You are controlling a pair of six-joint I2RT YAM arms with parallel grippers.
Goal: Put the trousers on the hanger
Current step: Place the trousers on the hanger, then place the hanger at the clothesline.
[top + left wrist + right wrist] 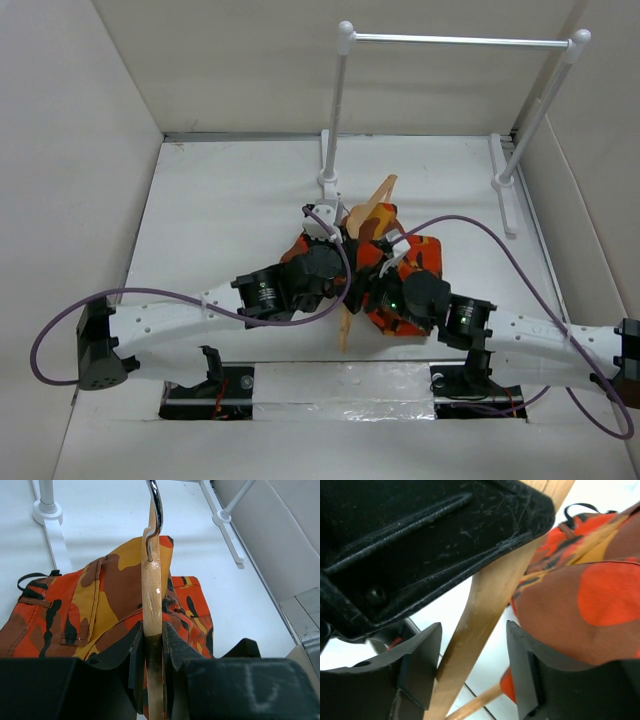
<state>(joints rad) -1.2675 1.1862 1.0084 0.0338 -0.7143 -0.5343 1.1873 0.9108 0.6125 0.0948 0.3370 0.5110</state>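
The orange-red camouflage trousers (412, 262) lie bunched on the table's middle. The tan wooden hanger (368, 212) stands tilted over them. My left gripper (342, 248) is shut on the hanger. In the left wrist view the jaws (154, 630) pinch the wood (153, 587) below the metal hook (156, 502), with the trousers (75, 610) draped behind. My right gripper (385, 268) is open. In the right wrist view its jaws (474, 626) stand apart around a hanger arm (487, 605), with trouser cloth (600, 590) lying beyond the right finger (520, 665).
The white tube rack (460, 40) stands at the back, with its feet (328, 180) (505, 185) close behind the trousers. Grey walls close in the left, right and back. The left gripper's black body (420, 535) hangs just above my right jaws.
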